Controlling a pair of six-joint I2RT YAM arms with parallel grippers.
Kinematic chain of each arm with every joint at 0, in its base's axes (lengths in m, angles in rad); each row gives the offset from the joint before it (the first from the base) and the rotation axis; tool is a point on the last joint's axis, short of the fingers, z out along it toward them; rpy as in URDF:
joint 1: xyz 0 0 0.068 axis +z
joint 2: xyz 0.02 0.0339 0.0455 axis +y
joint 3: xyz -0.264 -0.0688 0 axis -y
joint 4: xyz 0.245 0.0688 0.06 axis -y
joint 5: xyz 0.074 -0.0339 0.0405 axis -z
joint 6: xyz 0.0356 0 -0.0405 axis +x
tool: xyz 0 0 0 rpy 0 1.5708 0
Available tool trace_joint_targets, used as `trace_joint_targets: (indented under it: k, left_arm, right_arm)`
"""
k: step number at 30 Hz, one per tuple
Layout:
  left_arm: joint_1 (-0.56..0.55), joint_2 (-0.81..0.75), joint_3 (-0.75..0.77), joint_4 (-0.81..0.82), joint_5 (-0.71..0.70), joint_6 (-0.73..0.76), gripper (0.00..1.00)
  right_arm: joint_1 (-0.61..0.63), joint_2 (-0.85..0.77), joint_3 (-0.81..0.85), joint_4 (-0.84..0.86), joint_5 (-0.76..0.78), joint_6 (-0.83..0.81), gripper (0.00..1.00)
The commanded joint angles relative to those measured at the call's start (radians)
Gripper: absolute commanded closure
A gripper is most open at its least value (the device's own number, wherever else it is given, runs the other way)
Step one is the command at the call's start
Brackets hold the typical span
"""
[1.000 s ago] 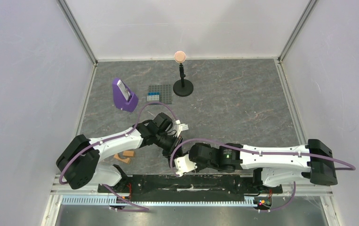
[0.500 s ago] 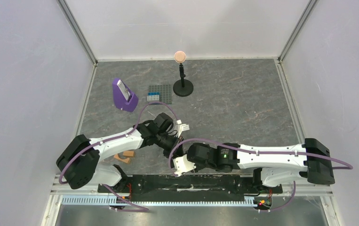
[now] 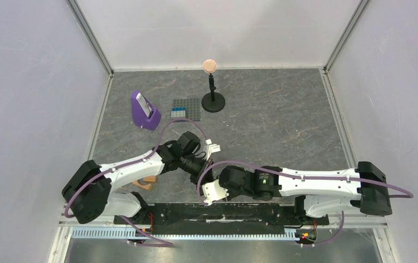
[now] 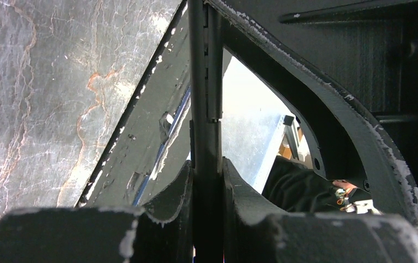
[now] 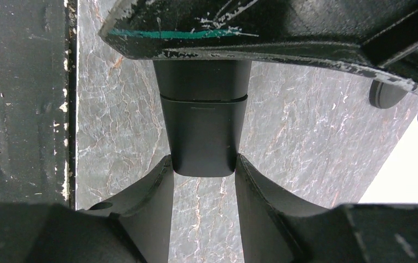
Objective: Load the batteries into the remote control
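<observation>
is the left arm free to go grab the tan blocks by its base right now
Probably not yet: the left gripper is shut on the remote control, which the right gripper also clamps. The tan blocks lie uncovered near its forearm, but it would have to let go first.

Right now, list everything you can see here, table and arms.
remote control: one, black, gripped from both sides, near centre
stand: one, purple, far left, pale flat item in it
baseplate: one, grey, studded, right of the stand
bricks: short row, blue, on the baseplate's near-left corner
ball: one, peach, atop a black post, far centre
blocks: two, orange-tan, near left
batteries: none visible
left pincer: one, black, shut on the remote control
right pincer: one, black, shut on the remote control
</observation>
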Motion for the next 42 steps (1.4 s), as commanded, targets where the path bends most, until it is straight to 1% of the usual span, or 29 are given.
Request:
trace_joint_targets:
  k: [1, 10, 14, 24, 29, 36, 42]
  left_arm:
    - [-0.01, -0.048, 0.008, 0.131, 0.115, -0.03, 0.98]
    - [-0.015, -0.068, 0.0, 0.159, 0.134, -0.049, 0.98]
    - [-0.018, -0.067, 0.0, 0.166, 0.143, -0.051, 0.98]
    - [-0.02, -0.061, 0.003, 0.167, 0.144, -0.049, 0.98]
    - [-0.021, -0.058, 0.008, 0.168, 0.141, -0.05, 0.98]
    - [-0.021, -0.038, 0.011, 0.169, 0.122, -0.049, 0.98]
    - [-0.023, -0.039, 0.014, 0.169, 0.124, -0.046, 0.98]
  right_arm:
    - [0.009, -0.009, 0.038, 0.047, -0.026, -0.001, 0.8]
    - [0.009, 0.017, 0.065, 0.055, -0.002, 0.019, 0.77]
    - [0.008, 0.035, 0.086, 0.043, -0.004, 0.031, 0.74]
    - [0.009, 0.05, 0.099, 0.034, 0.056, 0.041, 0.67]
    - [0.01, 0.038, 0.095, 0.053, 0.016, 0.041, 0.67]
    - [0.008, 0.001, 0.102, 0.073, -0.1, 0.02, 0.66]
    - [0.007, 0.012, 0.094, 0.039, -0.056, 0.014, 0.66]
